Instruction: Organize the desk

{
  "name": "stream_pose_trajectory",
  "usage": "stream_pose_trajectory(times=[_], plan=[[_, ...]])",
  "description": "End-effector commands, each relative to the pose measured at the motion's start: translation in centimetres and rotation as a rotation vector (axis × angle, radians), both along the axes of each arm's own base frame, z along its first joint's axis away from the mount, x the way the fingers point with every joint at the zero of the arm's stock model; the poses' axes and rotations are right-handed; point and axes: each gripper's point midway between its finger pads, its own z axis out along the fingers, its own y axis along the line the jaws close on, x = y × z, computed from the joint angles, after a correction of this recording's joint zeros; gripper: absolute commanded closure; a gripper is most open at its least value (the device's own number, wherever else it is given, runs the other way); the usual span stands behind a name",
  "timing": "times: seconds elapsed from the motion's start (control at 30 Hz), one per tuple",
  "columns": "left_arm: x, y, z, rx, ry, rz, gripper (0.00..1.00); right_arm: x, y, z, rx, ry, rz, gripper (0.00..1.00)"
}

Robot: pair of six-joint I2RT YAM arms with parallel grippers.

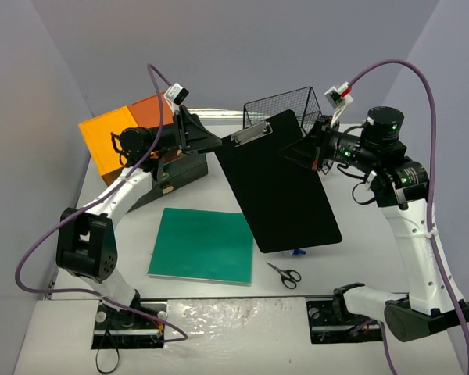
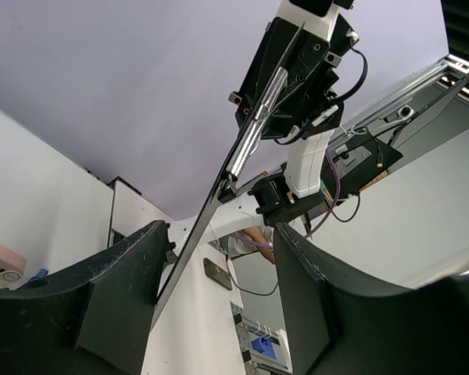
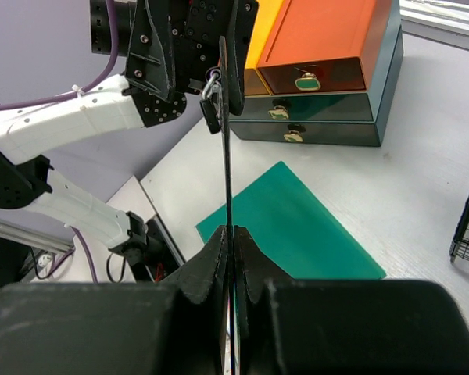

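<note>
A black clipboard (image 1: 281,183) with a silver clip hangs tilted in the air above the white desk (image 1: 375,250). My right gripper (image 1: 309,152) is shut on its right edge, and in the right wrist view the thin board (image 3: 227,156) runs straight out from between the pinched jaws of my right gripper (image 3: 233,234). My left gripper (image 1: 211,144) is at the clip end, open. In the left wrist view the board's edge (image 2: 242,148) passes between the jaws of my left gripper (image 2: 219,234), close to the left finger (image 2: 133,273), with a wide gap to the other.
A flat green board (image 1: 203,244) lies on the desk below the clipboard. Black scissors (image 1: 284,273) and a small blue item (image 1: 298,252) lie near its lower right. A dark drawer unit with an orange-yellow top (image 1: 121,137) stands back left, a black mesh basket (image 1: 285,105) at the back.
</note>
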Motion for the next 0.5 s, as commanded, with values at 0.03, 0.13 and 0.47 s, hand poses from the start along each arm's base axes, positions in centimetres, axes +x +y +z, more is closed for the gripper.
stream_pose_trajectory(times=[0.03, 0.13, 0.47], plan=[[-4.5, 1.0, 3.6, -0.073, -0.371, -0.007, 0.48, 0.5, -0.2, 4.3, 0.050, -0.130, -0.013, 1.00], [-4.7, 0.7, 3.3, -0.067, -0.362, -0.018, 0.51, 0.6, -0.2, 4.7, 0.052, -0.134, -0.019, 1.00], [-5.3, -0.3, 3.7, -0.058, -0.384, -0.055, 0.58, 0.5, 0.0, 4.4, 0.060, -0.116, -0.002, 1.00]])
